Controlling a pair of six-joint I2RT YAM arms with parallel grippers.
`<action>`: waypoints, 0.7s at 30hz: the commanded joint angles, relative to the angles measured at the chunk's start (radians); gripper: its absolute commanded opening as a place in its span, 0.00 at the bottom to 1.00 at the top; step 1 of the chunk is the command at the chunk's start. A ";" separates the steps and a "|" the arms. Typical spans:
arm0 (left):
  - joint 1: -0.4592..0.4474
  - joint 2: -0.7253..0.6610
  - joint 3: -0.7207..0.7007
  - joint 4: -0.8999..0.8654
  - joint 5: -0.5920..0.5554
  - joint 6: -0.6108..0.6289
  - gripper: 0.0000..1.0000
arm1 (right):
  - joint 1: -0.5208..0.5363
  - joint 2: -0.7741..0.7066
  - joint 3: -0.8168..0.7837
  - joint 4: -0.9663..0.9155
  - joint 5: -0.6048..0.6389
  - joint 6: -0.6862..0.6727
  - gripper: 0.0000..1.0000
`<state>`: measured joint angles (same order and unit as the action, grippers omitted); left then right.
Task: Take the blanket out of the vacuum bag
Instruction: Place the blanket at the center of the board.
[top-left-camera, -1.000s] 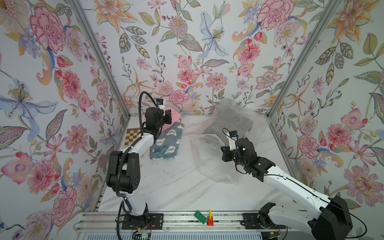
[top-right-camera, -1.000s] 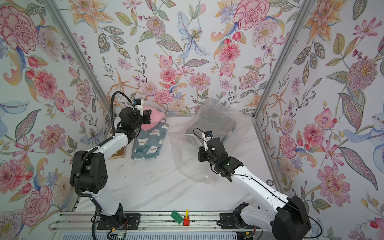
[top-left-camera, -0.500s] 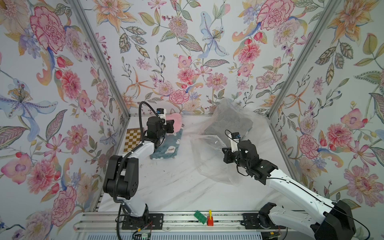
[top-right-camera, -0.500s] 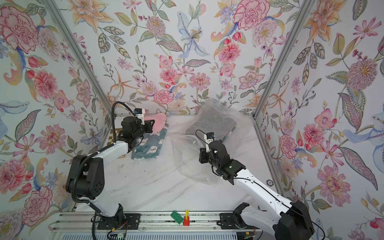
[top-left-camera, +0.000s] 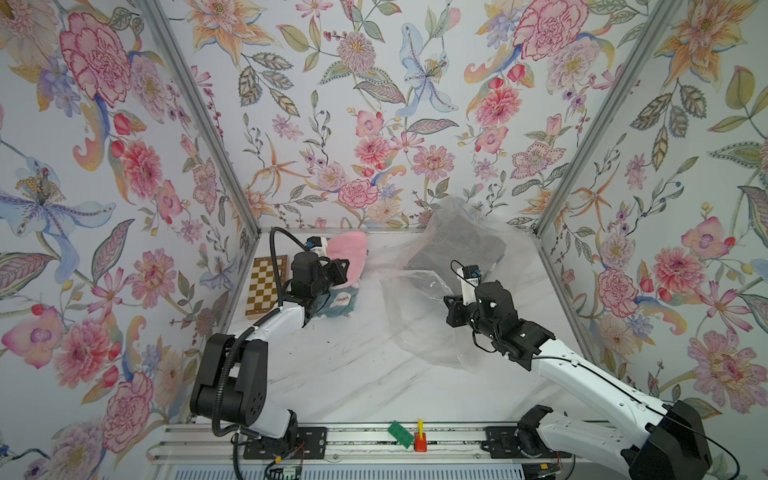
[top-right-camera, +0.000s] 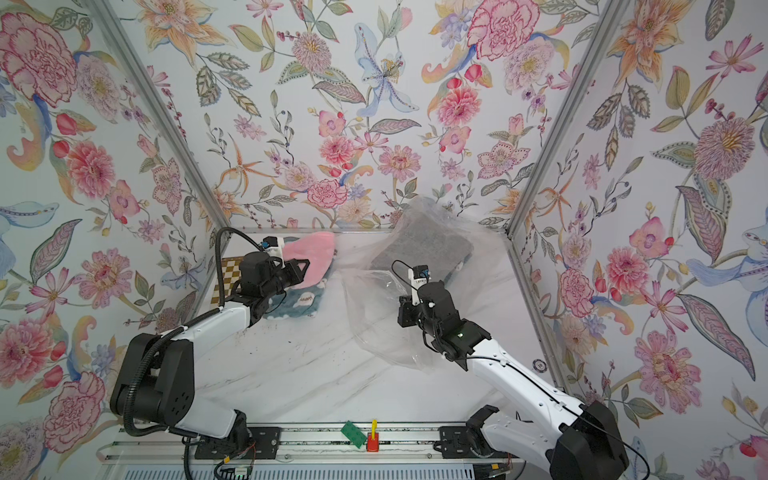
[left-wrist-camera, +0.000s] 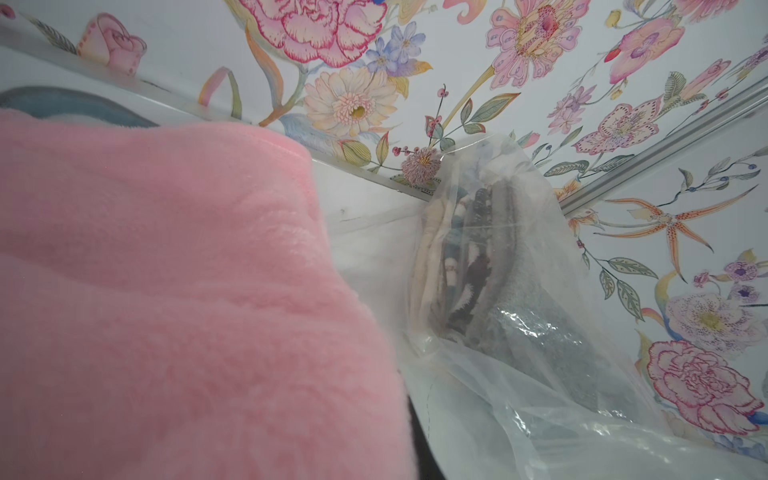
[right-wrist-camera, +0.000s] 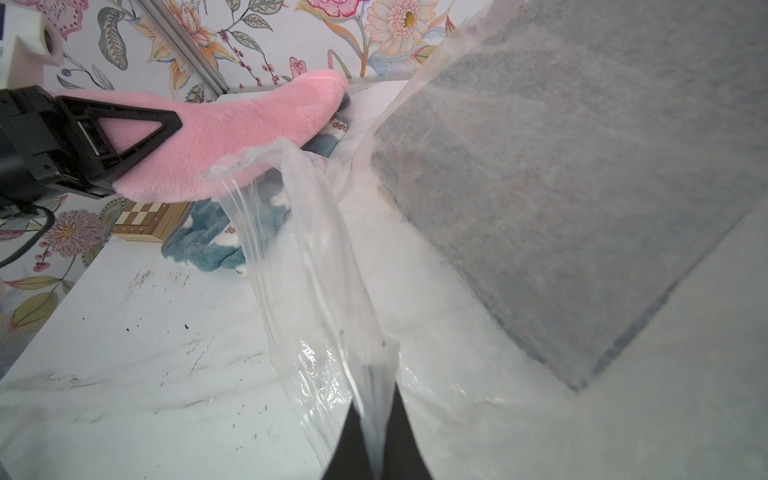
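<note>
You have the right pincer (right-wrist-camera: 374, 440) closed tight on a gathered fold of the vacuum bag (right-wrist-camera: 316, 291). The right wrist view shows the clear film pinched between its two black fingers and lifted off the worktop (top-left-camera: 353, 374). In both top views the bag spreads from centre frame towards the upper right, up to the back wall. A folded grey blanket (top-left-camera: 457, 245) sits inside it at that far end, tilted against the wall.

Your left pincer (top-right-camera: 307, 269) stands left of centre with the pink blanket (top-right-camera: 316, 249) between its fingers. One triangular finger (right-wrist-camera: 168, 122) lies across the pile and the opposite one is hidden under it. The grip therefore appears closed on the blanket, though the gap cannot be read exactly. The pink blanket is outside the bag, its free end over the teal blanket (top-left-camera: 340, 300). The teal blanket lies flat on the worktop beside a chessboard (top-left-camera: 266, 282) at the left wall
</note>
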<state>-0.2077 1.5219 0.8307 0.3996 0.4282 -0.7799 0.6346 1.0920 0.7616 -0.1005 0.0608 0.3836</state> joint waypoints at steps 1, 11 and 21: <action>-0.026 0.008 -0.052 0.101 0.128 -0.096 0.17 | 0.002 -0.009 -0.015 0.027 -0.002 0.020 0.00; -0.090 -0.105 -0.059 -0.258 -0.009 -0.007 0.56 | 0.002 -0.012 -0.024 0.027 -0.001 0.020 0.00; -0.090 -0.423 -0.021 -0.646 0.071 0.154 0.66 | 0.002 0.006 -0.035 0.059 -0.012 0.026 0.00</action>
<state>-0.2977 1.1728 0.7673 -0.0803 0.4553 -0.7181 0.6346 1.0924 0.7452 -0.0769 0.0574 0.3981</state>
